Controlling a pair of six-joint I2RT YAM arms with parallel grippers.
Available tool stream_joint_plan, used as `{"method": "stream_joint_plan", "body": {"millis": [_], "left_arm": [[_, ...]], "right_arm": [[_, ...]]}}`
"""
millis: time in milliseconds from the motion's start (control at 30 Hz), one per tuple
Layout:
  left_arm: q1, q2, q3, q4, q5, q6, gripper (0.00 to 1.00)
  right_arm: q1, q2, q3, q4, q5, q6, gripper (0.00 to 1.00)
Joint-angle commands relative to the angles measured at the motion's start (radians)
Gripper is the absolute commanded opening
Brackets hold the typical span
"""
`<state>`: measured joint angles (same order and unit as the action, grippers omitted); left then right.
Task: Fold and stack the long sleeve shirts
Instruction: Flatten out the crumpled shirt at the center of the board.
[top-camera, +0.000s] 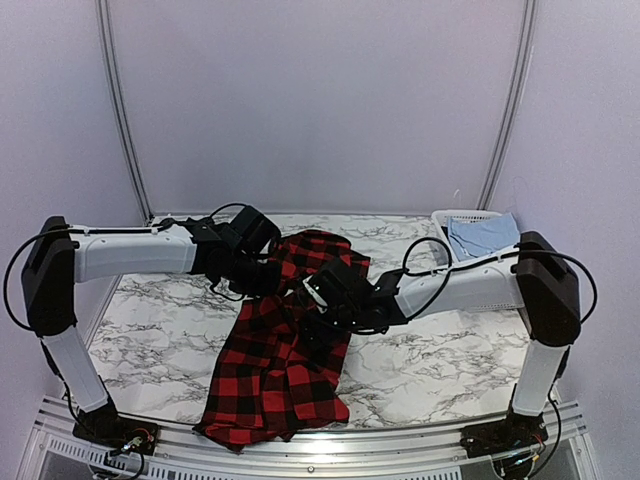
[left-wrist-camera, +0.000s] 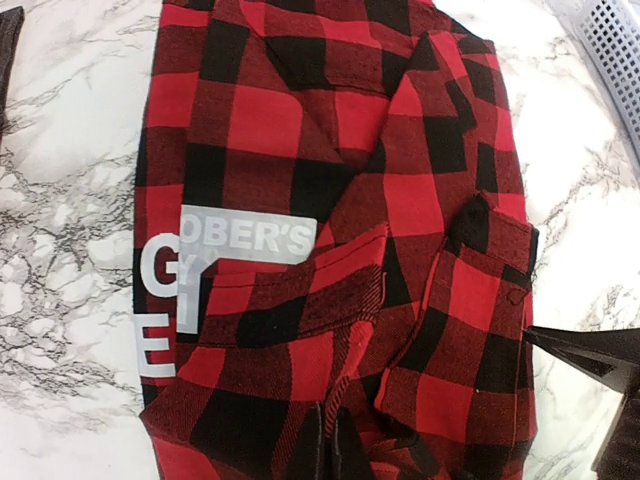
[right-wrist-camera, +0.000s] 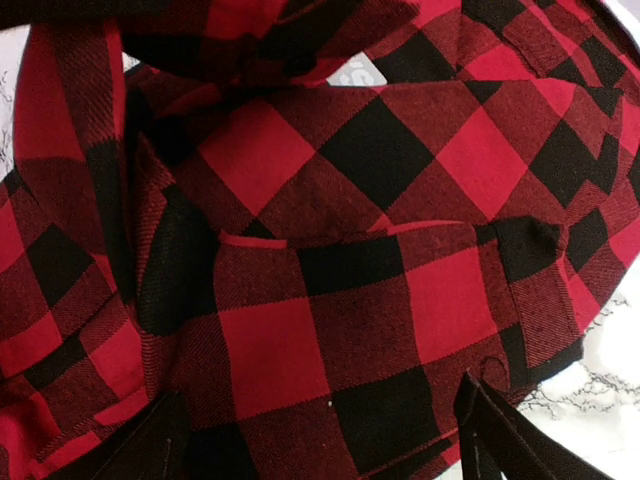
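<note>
The red-and-black plaid shirt (top-camera: 280, 350) lies crumpled across the middle of the marble table (top-camera: 440, 360), its lower end hanging over the front edge. In the left wrist view its white lettering (left-wrist-camera: 250, 236) shows on the plaid. My left gripper (left-wrist-camera: 337, 452) is shut on a raised fold of the plaid; it sits at the shirt's upper left in the top view (top-camera: 262, 268). My right gripper (right-wrist-camera: 320, 440) is open, its fingers (right-wrist-camera: 495, 430) wide apart over a plaid pocket panel, near the shirt's middle (top-camera: 318, 318). The dark charcoal shirt is not clearly in view.
A white slotted basket (top-camera: 462, 218) stands at the back right corner with a light blue cloth (top-camera: 482, 237) in it; its corner shows in the left wrist view (left-wrist-camera: 612, 45). Both forearms reach over the table's middle. The right gripper's black finger (left-wrist-camera: 590, 360) shows beside the shirt.
</note>
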<state>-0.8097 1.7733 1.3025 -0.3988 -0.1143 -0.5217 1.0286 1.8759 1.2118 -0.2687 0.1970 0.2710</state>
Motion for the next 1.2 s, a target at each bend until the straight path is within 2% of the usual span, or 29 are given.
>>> {"method": "stream_joint_plan", "body": {"millis": [0,67,267,433,600,667,700,900,933,1033,1167], "left_arm": [[0.033,-0.051,-0.012,-0.015,-0.042,-0.003,0.00],[0.043,-0.057,-0.004,-0.016,-0.034,0.001,0.00],[0.056,-0.056,0.026,-0.017,-0.015,0.016,0.00],[0.058,-0.048,0.047,-0.018,-0.006,0.019,0.00],[0.061,-0.052,0.058,-0.018,0.000,0.023,0.00],[0.063,-0.053,0.055,-0.017,-0.001,0.024,0.00],[0.064,-0.054,0.055,-0.018,-0.001,0.025,0.00],[0.093,-0.085,0.058,-0.032,-0.033,0.042,0.00],[0.106,-0.095,0.062,-0.036,-0.037,0.049,0.00],[0.167,-0.129,0.102,-0.073,-0.069,0.081,0.00],[0.280,-0.182,0.167,-0.093,-0.106,0.125,0.00]], "right_arm": [[0.002,0.002,0.027,-0.034,0.123,0.045,0.89],[-0.011,-0.019,0.013,-0.044,0.143,0.056,0.89],[0.003,-0.092,-0.027,0.033,0.030,0.002,0.86],[0.033,-0.092,-0.005,0.034,0.035,0.009,0.85],[0.032,-0.055,0.005,0.044,0.032,0.020,0.78],[0.031,-0.042,0.006,0.050,0.039,0.024,0.71],[0.031,-0.035,0.009,0.048,0.054,0.025,0.64],[-0.001,-0.027,0.039,-0.025,0.153,0.066,0.06],[-0.013,-0.034,0.042,-0.041,0.170,0.071,0.00],[-0.061,-0.092,0.044,-0.082,0.251,0.066,0.00],[-0.186,-0.215,0.054,-0.100,0.323,0.009,0.00]]}}
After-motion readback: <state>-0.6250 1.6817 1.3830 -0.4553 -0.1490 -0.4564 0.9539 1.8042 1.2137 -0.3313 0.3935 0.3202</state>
